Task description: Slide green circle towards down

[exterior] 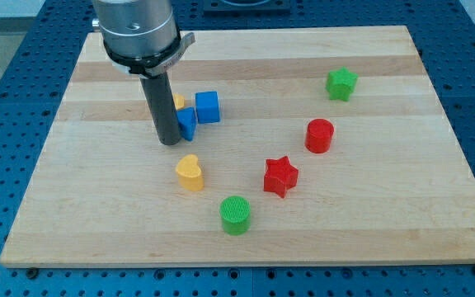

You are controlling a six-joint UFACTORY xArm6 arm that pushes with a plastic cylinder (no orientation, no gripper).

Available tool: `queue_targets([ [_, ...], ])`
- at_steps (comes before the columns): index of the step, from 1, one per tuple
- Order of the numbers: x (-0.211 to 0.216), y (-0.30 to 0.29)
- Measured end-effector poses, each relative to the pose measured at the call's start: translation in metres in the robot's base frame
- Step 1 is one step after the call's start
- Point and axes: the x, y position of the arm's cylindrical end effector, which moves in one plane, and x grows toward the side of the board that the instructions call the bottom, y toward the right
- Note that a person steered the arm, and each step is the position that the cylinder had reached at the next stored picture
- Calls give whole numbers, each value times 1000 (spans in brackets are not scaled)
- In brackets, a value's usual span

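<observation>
The green circle [236, 214] is a short green cylinder near the view's bottom, a little left of centre. My tip [170, 142] rests on the board well above and to the left of it, apart from it. The tip stands just left of a blue block [187, 122] and above the yellow heart [190, 172]. The rod hides part of the blue block and most of a yellow block [178, 101] behind it.
A blue cube [208, 107] sits right of the rod. A red star [280, 175] lies up and right of the green circle, a red cylinder [320, 135] further right, a green star [341, 83] at upper right. The wooden board [386, 214] ends just below the green circle.
</observation>
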Motion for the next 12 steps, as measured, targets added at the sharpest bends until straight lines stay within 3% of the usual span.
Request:
queue_targets([
  [1,4,0],
  [5,97,-16],
  [10,67,39],
  [12,92,38],
])
